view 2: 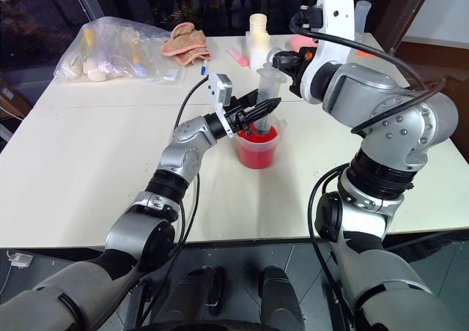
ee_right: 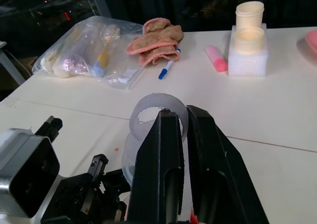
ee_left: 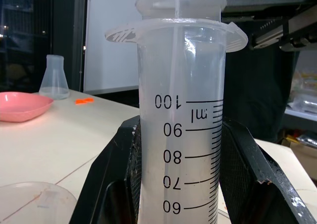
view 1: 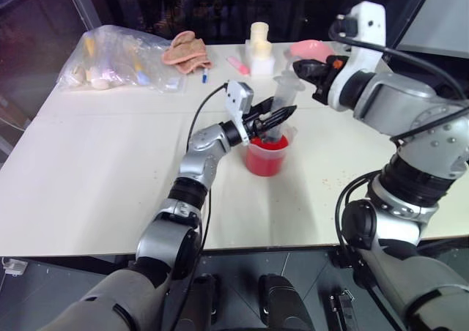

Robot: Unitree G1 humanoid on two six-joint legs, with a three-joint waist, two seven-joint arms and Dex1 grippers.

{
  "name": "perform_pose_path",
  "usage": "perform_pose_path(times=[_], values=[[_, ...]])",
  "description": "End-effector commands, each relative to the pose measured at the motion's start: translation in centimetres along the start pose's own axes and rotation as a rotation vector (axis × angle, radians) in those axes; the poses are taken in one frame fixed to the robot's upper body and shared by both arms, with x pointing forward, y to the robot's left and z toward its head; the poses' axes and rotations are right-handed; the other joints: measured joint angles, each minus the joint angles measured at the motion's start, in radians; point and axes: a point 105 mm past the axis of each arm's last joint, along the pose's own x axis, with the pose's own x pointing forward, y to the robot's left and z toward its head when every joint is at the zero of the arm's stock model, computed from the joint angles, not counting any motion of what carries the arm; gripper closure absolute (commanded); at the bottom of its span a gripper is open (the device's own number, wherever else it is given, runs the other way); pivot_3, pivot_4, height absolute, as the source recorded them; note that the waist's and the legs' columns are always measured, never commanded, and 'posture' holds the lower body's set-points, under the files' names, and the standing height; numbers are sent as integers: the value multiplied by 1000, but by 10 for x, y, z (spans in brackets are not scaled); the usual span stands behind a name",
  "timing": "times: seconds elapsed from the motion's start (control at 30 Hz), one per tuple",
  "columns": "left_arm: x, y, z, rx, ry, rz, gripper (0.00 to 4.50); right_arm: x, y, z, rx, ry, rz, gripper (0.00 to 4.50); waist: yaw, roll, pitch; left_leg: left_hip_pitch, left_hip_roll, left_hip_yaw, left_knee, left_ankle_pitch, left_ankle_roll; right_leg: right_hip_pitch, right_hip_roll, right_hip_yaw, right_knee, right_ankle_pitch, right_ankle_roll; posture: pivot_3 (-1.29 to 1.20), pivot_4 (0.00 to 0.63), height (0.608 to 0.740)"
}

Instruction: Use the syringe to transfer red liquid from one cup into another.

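I have the syringe (view 2: 265, 97) standing nearly upright, its lower end down inside the beaker (view 2: 257, 147), which holds the red liquid (view 2: 256, 138). My left end effector (view 2: 265, 110) is clamped on the syringe barrel about midway up; in the left wrist view both black fingers (ee_left: 119, 174) press the barrel on either side of the printed scale. My right end effector (view 2: 282, 66) sits at the top of the syringe, fingers drawn together at the white plunger head (ee_right: 157, 116); whether they actually pinch it, I cannot tell.

The beaker stands directly under both end effectors, near the middle of the desk (view 2: 88, 170). Broad bare desk lies on the left arm's side of the left end effector and between it and the near edge. The right arm's side of the beaker is likewise bare out to that desk edge.

Beyond the end effectors, along the far edge, it gets crowded: a plastic bag of odds and ends (view 1: 117, 60), a pink cloth (view 1: 187, 50), a blue pen (ee_right: 166, 69), a pink marker (ee_right: 216, 58) and a white block carrying cream containers (ee_right: 248, 43). A pink bowl (ee_left: 20, 106) and a clear conical flask (ee_left: 54, 77) sit past the right end effector, near the far corner. A clear rim (ee_left: 34, 204) shows just beside the left end effector.
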Motion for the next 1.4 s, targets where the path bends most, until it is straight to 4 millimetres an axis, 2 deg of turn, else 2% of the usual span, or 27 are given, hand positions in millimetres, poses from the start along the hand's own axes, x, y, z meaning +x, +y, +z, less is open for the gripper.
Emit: perform_pose_path(times=[0.03,0.47,0.67,0.77,0.9,1.07,1.2,1.4], values=[[5,-19,-18,-21,60,-83,2954,-15,9,46,-33,-188,16,4466,0,0,0,0,0,0,0,0,0,0,0,0,0,0,0,0,150,740],[5,-19,-18,-23,61,-80,2954,-16,12,50,-39,-189,33,4466,0,0,0,0,0,0,-1,0,0,0,0,0,0,0,0,0,150,740],[7,-18,-12,-23,44,-76,2954,-14,14,39,-64,-156,34,4466,0,0,0,0,0,0,-1,0,0,0,0,0,-1,0,0,0,150,740],[9,-13,-2,-12,18,-61,2954,-13,17,30,-72,-125,57,3411,0,0,0,0,0,0,-1,0,0,0,0,0,-1,0,0,0,150,740],[10,-6,13,9,-19,-33,2954,-13,17,25,-66,-100,64,1312,0,0,0,0,0,0,-1,0,0,0,0,0,-1,0,0,0,150,740],[11,1,27,30,-59,-7,2954,-17,15,21,-58,-73,73,1312,0,0,0,0,0,0,-1,0,0,0,0,0,-1,0,0,0,150,740],[9,5,46,58,-103,5,2954,-29,11,22,-87,-64,103,1312,0,0,0,0,0,0,-1,0,0,0,0,0,-2,0,0,0,150,740],[8,9,75,93,-175,22,2954,-52,19,36,-141,-136,201,1312,-1,0,0,0,0,0,-2,0,0,0,0,0,-3,0,0,0,150,740]])
